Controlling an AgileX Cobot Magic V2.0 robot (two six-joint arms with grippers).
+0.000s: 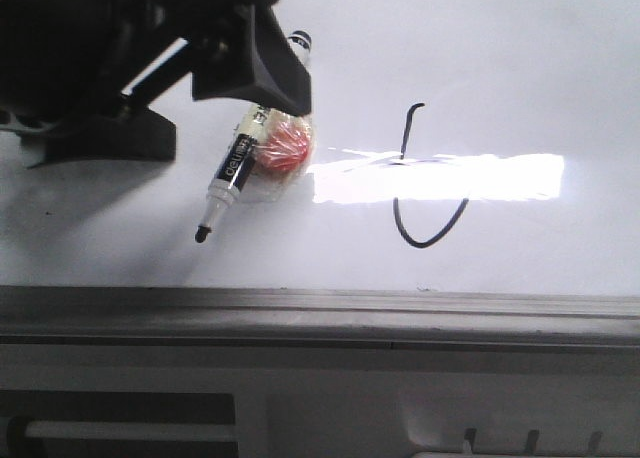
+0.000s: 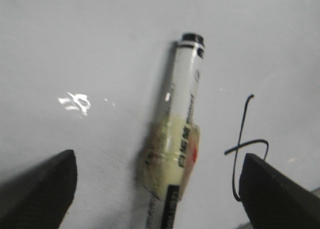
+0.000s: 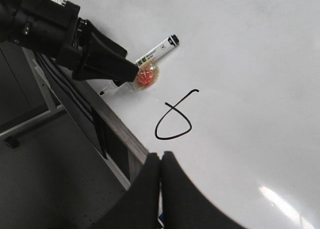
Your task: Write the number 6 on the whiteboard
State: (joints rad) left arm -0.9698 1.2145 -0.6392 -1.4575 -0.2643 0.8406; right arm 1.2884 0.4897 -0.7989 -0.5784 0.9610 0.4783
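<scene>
The whiteboard [image 1: 520, 68] is a glossy white board with a glare streak. The number 6 [image 1: 425, 245] is a thin black line with a hooked stem and a lower loop; it also shows in the left wrist view [image 2: 240, 134] and the right wrist view [image 3: 172, 138]. A black-and-white marker [image 1: 232, 170] wrapped in tape with a red patch lies left of it, tip toward the front edge. My left gripper [image 2: 159, 159] is open, its jaws wide on either side of the marker [image 2: 185, 114] without touching it. My right gripper [image 3: 160, 156] is shut and empty, near the board's edge.
A grey metal frame [image 1: 320, 303] runs along the board's front edge, with a dark grey panel below it. The left arm's black body [image 3: 50, 24] hangs over the board's left part. Dark floor [image 3: 45, 179] lies beyond the frame.
</scene>
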